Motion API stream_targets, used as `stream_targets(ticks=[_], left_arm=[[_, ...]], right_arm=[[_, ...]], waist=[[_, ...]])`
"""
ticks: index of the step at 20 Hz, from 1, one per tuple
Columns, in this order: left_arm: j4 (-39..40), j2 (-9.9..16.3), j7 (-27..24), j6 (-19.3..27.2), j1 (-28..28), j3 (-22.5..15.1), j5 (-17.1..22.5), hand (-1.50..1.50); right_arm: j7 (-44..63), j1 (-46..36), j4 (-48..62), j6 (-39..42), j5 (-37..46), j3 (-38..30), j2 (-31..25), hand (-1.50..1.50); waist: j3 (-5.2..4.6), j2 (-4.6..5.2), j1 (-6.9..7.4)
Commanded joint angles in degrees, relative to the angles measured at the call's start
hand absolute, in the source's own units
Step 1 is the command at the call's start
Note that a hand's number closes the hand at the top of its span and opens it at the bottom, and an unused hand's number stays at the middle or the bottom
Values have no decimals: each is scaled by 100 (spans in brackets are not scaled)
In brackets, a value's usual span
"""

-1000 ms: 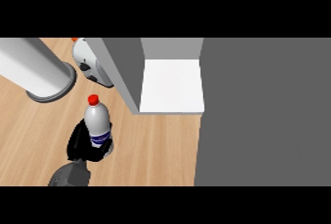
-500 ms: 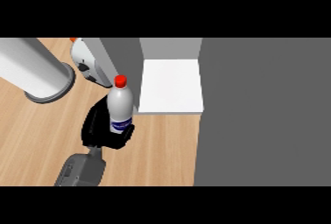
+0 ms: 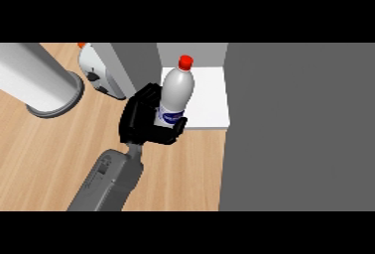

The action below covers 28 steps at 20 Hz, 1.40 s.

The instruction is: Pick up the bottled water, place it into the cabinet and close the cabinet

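While carried toward the cabinet, the water bottle stood upright in the hand, fingers curled round its lower half; white shelf lay just beyond, ready for placing.

Pretty clearly a kitchen. A light wood-grain tabletop is seen from above, and a grey cabinet is set on it with its door swung open, so a white shelf is shown inside. A white jug-like item with an orange top is parked beside the door. A big white cylinder is stood near the left edge.
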Motion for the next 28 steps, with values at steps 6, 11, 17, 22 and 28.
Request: stream_targets(ticks=[6,11,17,22,28], left_arm=[[999,-8,39,1030,-1493,-211,-592,150],[950,-9,419,1836,-1953,-365,-793,150],[1445,148,462,2173,-2153,-272,-1093,150],[2115,336,465,2131,-2467,-192,-1172,150],[3966,26,-527,2074,-3333,314,-1289,150]], right_arm=[[367,-169,-296,-230,27,120,65,-150],[81,-235,83,-51,21,59,22,-150],[187,-411,108,118,-327,-159,-75,-150],[279,-661,266,-50,-104,54,114,-150],[119,-519,398,186,-378,-245,-109,-150]], waist=[[0,41,-105],[7,44,-213],[9,93,-328],[0,129,-301],[0,140,-322]])
